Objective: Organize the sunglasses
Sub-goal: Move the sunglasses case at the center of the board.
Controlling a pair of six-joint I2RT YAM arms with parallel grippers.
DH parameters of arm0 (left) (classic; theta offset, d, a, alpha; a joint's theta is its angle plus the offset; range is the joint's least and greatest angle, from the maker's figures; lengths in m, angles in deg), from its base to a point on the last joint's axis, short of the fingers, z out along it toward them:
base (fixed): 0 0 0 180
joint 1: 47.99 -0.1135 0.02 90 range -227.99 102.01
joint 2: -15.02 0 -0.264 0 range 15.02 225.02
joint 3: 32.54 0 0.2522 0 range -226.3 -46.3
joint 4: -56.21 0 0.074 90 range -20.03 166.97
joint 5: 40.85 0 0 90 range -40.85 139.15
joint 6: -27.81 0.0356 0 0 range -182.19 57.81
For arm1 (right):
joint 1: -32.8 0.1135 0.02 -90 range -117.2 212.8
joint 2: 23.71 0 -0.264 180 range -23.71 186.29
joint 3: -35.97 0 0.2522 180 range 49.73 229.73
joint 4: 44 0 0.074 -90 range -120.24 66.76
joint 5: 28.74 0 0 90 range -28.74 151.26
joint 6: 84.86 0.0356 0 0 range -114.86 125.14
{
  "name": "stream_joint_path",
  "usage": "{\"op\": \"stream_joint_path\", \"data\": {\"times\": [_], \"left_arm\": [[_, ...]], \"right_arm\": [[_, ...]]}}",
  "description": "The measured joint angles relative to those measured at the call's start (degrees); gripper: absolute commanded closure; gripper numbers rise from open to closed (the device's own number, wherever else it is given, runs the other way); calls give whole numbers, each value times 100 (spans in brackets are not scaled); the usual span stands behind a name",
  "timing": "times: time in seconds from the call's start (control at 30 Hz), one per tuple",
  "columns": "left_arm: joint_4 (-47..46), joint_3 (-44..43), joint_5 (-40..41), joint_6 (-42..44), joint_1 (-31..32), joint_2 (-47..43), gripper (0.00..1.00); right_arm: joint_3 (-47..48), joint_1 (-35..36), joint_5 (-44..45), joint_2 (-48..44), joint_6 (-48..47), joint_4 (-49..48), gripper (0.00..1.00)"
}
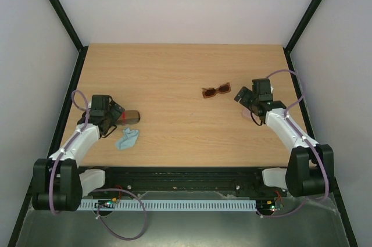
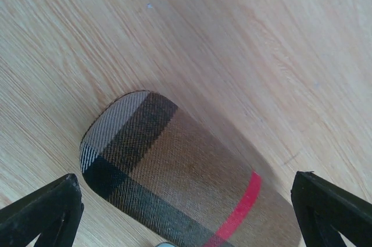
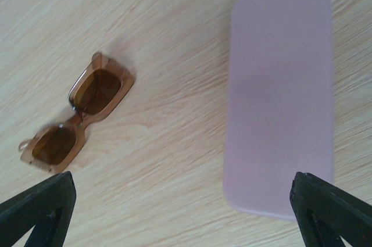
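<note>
Left tool (image 2: 186, 203) is spread wide over the plaid case (image 2: 174, 171), which lies between its fingers; can't tell if they touch. Right tool (image 3: 183, 203) is spread too, pinching nothing. Reddish-brown sunglasses (image 3: 75, 122) lie lenses-up on the table (image 1: 174, 67), right half, just left of the right tool. Pink case (image 3: 279, 101) is beside them, apart. Blue cloth (image 1: 127, 138) is near the plaid case.

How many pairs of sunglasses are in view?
1. The brown-framed pair lies on the table right of centre, beside the pink case. No other pair shows; one could be hidden inside the plaid case or the pink one.
</note>
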Motion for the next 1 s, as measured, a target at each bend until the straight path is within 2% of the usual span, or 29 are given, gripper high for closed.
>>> {"op": "stream_joint_path", "data": {"times": [0.33, 0.5, 0.73, 0.83, 1.0], "left_arm": [[214, -457, -42, 166, -328, 1202, 1], [286, -866, -76, 492, -328, 1725, 13], [125, -1117, -605, 852, -291, 2105, 23], [50, -1266, -874, 935, -111, 2306, 25], [-269, -1451, -1408, 951, 529, 2623, 26]], "right_arm": [[-166, 269, -284, -160, 0, -2, 1], [-166, 334, -297, -166, 0, -2, 0], [-166, 485, -258, -210, 2, 2, 2], [-166, 597, -236, -240, 4, 2, 3], [-164, 1108, -153, -227, -4, 4, 4]]}}
